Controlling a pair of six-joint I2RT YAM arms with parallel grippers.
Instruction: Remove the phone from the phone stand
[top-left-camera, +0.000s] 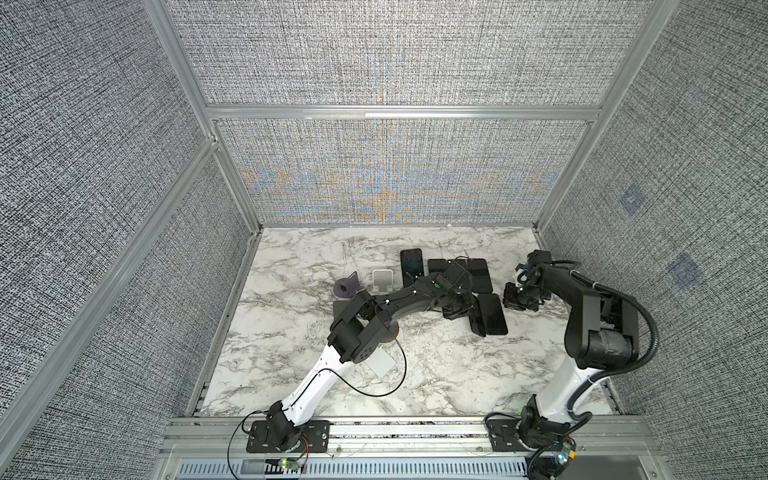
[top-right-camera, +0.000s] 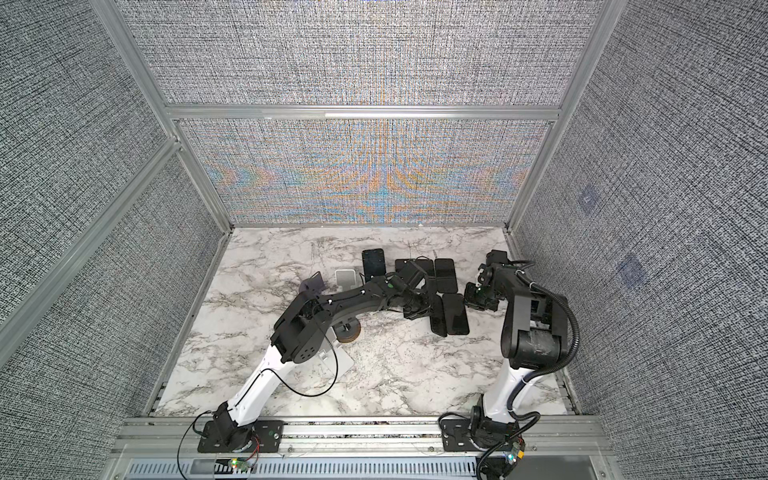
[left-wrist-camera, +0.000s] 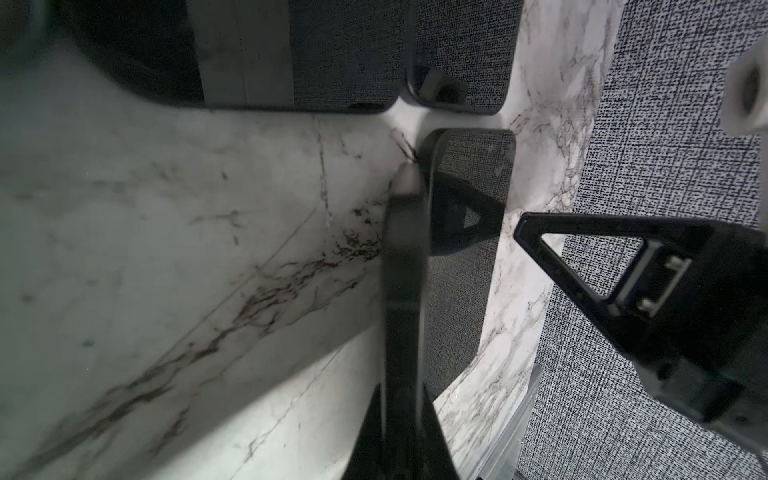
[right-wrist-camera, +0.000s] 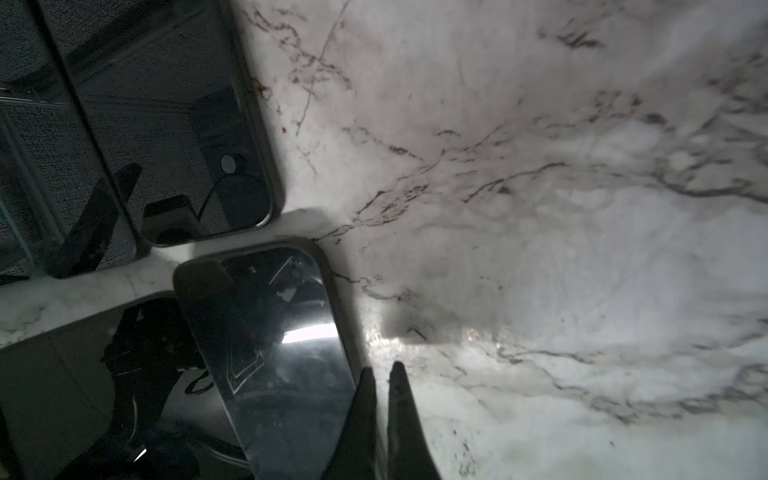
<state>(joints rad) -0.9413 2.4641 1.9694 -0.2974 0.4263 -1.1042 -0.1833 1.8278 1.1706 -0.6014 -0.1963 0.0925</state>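
Left end effector (left-wrist-camera: 403, 395) clenched on phone (left-wrist-camera: 405, 249), held on edge beside flat phones (top-left-camera: 492, 313), well clear of white stand (top-left-camera: 382, 280). Right end effector (right-wrist-camera: 383, 368) clenched, empty. Set-down step, I judge; next: lower onto surface (top-left-camera: 316, 257), release.

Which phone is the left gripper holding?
The phone turned on its long edge, clamped in the left gripper. The flat phone right beside it lies screen up.

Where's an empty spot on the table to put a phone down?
The front middle of the table is bare, between the left arm and the right arm. So is the back left corner, behind the purple stand. The phones toward the back right lie crowded together.
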